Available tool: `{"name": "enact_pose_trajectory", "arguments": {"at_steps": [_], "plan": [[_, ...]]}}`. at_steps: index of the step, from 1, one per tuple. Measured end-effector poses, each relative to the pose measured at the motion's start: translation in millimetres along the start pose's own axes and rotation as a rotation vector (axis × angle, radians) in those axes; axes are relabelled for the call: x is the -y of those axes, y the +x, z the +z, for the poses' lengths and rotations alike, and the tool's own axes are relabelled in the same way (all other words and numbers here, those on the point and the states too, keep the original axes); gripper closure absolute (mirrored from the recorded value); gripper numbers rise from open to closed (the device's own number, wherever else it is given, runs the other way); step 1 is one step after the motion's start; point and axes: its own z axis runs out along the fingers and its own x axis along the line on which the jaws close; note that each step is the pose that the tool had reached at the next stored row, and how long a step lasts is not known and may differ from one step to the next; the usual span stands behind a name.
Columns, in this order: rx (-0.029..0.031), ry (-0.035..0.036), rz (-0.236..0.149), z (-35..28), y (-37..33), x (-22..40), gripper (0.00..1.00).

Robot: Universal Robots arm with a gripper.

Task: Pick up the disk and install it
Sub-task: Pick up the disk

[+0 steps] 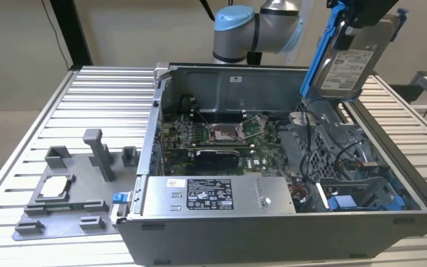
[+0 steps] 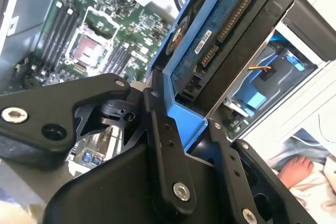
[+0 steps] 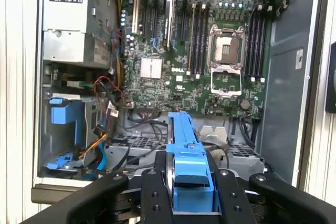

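At the exterior view's upper right: the disk point(image 1: 349, 64), silver with a white label and blue side rails, held nearly upright in the air above the open computer case point(image 1: 273, 236), touching nothing below. Its upper end is hidden behind the gripper point(image 1: 363, 18), which is itself cut off by the picture's edge.

Gripper point(image 2: 184, 111), second wrist view: two black fingers point(image 2: 164, 145) pinch the disk point(image 2: 231, 35) by its flat faces; the connector end and circuit-board side face the camera. In the first wrist view the disk point(image 3: 184, 140) is seen edge-on between the fingers of the gripper point(image 3: 190, 174), so its flat faces cannot be made out.

Case contents:
- green motherboard point(image 1: 221, 147) on the floor, with an open processor socket point(image 3: 227, 51);
- grey power supply point(image 1: 213, 194) with a white label, along the near wall;
- drive bay point(image 3: 65, 114) with blue fittings, partly screened by a tangle of cables point(image 3: 107, 103).

Slatted table point(image 1: 102, 94), exterior view's left: grey fixture tray point(image 1: 87, 214) carrying a small square chip point(image 1: 56, 188), well apart from the disk.
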Motion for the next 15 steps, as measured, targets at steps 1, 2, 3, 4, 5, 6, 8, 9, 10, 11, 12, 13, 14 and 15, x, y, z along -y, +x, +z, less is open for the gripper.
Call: {"name": "enact_pose_trajectory", "arguments": {"at_steps": [1, 2, 3, 4, 5, 6, 8, 9, 10, 11, 12, 13, 14, 15], "plan": [[0.0, -0.0002, 0.0, 0.1, 2.6, -0.1, 1.0], [0.0, -0.0003, 0.0, 0.2, 5.6, -0.2, 1.0], [0.0001, -0.0004, 0.0, 0.3, 8.7, -0.3, 1.0], [0.0, -0.0005, 0.0, 0.4, 11.8, -0.4, 1.0], [0.0, -0.0006, 0.0, 0.5, 14.8, -0.5, 1.0], [0.0001, -0.0008, 0.001, 0.6, 18.2, -0.7, 1.0], [0.0002, -0.001, 0.001, 0.9, 24.6, -0.9, 1.0], [0.0001, -0.0011, 0.001, 1.0, 27.9, -1.0, 1.0], [0.0002, -0.0012, 0.001, 1.1, 31.1, -1.1, 1.0], [0.0002, -0.0013, 0.001, 1.2, 34.2, -1.2, 1.0], [0.0003, -0.0014, 0.001, 1.3, 37.4, -1.4, 1.0], [0.0003, -0.0015, 0.002, 1.4, 40.6, -1.5, 1.0], [0.0003, -0.0016, 0.002, 1.5, 43.7, -1.6, 1.0], [0.0004, -0.0017, 0.002, 1.6, 46.6, -1.7, 1.0]]}}
